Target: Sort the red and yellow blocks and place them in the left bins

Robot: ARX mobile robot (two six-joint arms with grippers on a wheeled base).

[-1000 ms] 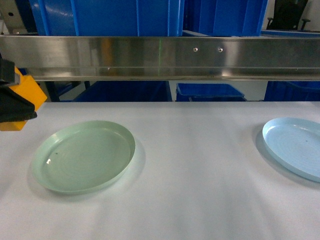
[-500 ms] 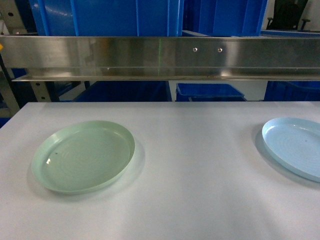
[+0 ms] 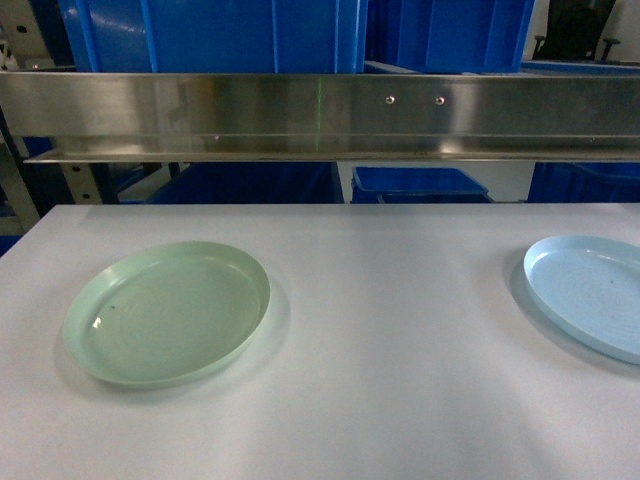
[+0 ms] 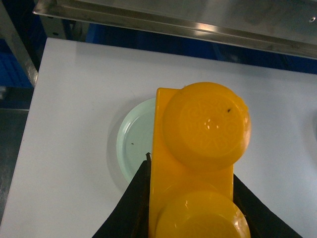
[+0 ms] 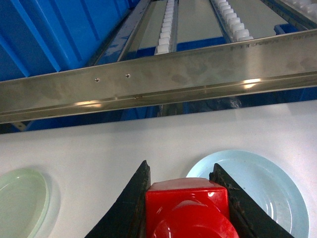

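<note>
Now gone from the left edge of the head view: left gripper and yellow block, both seen there one second ago. Only pale green plate, pale blue plate, white table and steel rail left in that view, with blue bins in the upper left of the frame behind the rail. From the left wrist view, yellow block clamped between the black fingers, filling the lower centre, high above the green plate. From the right wrist view, right gripper closed around red block at the bottom centre, blue plate below at lower right. Probably means both blocks lifted off the plates and carried; transfer toward the left bins apparently begun, release not yet done.
</note>
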